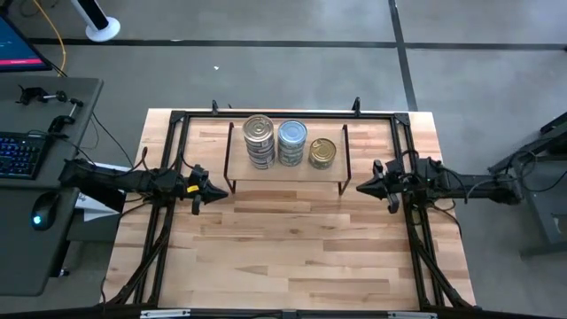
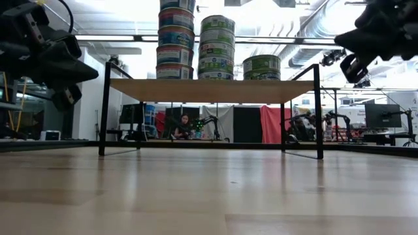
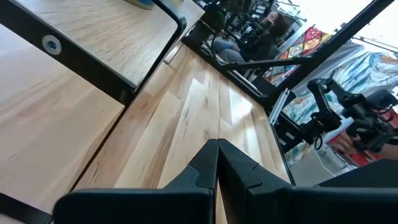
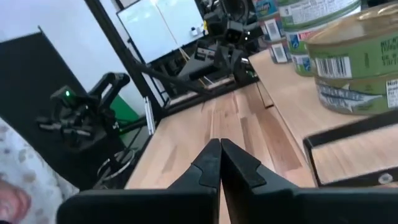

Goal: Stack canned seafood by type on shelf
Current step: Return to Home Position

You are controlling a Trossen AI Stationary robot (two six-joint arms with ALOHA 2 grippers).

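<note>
Flanking shelf (image 1: 288,175), left pincer (image 1: 223,192) and right pincer (image 1: 359,187) closed, empty; cans (image 1: 259,133) stacked atop.

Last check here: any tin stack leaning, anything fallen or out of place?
Nothing stands out. Three stacks of short round shiny-lidded tins stand upright on the low light-wood shelf; the left gripper and the right gripper sit shut, clear of it.
</note>
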